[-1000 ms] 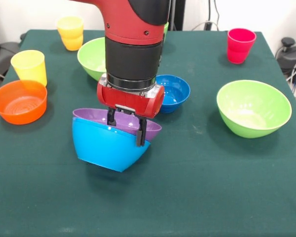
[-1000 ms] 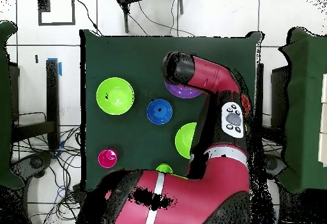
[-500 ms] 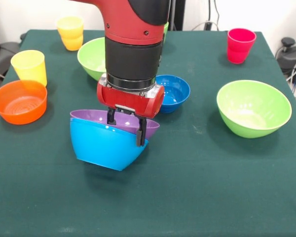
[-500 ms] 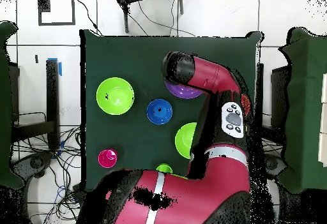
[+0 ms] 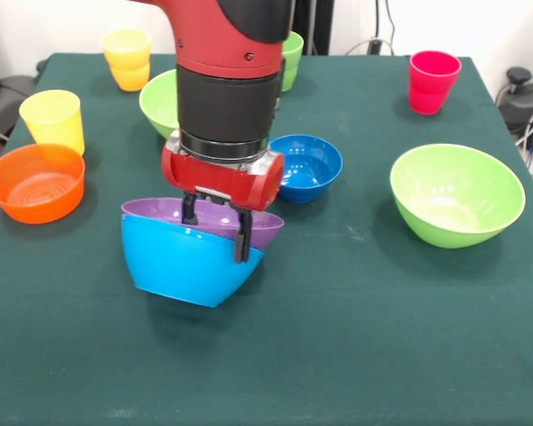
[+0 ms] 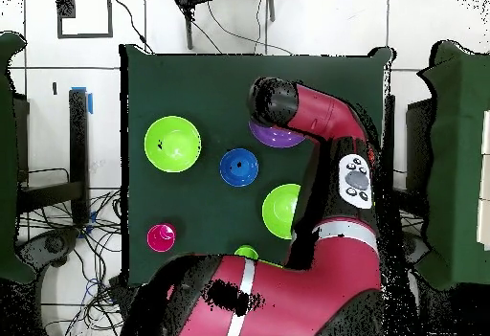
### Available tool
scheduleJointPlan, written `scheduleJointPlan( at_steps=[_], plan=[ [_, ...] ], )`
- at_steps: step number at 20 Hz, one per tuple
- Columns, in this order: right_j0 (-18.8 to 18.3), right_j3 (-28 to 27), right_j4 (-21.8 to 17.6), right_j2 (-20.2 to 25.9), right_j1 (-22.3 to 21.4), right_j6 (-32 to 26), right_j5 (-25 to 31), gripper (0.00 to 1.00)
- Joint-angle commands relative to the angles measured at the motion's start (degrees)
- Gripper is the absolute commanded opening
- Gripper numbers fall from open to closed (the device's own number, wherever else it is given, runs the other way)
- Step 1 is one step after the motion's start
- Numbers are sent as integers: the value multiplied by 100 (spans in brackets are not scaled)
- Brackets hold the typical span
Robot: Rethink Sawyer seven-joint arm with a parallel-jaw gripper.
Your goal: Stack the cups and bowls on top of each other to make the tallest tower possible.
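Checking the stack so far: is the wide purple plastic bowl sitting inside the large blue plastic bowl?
Yes, the wide purple plastic bowl is nested in the large blue plastic bowl, its rim showing just above the blue one.

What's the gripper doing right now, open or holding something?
Gripper: shut on the rim of the purple bowl nested in the large blue bowl, both tilted.

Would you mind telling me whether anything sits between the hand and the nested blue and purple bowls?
Nothing does. The hand already grips the rim of the purple bowl nested in the large blue bowl; the pair hangs tilted. The small blue bowl sits apart behind.
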Motion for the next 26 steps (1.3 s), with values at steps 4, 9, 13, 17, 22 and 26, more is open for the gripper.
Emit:
scheduleJointPlan(
  at_steps=[4, 9, 13, 17, 22, 26],
  plan=[
    [-398, -30, -520, 656, 91, -734, 510, 100],
    [-184, 277, -196, 33, -58, 535, 266, 100],
    [35, 374, 35, -369, -33, 1233, 104, 100],
    [196, 300, 251, -660, 93, 1633, 65, 100],
    [375, 184, 444, -916, 220, 1982, 98, 100],
    [508, 211, 505, -1030, 226, 2161, 123, 100]
  ],
)
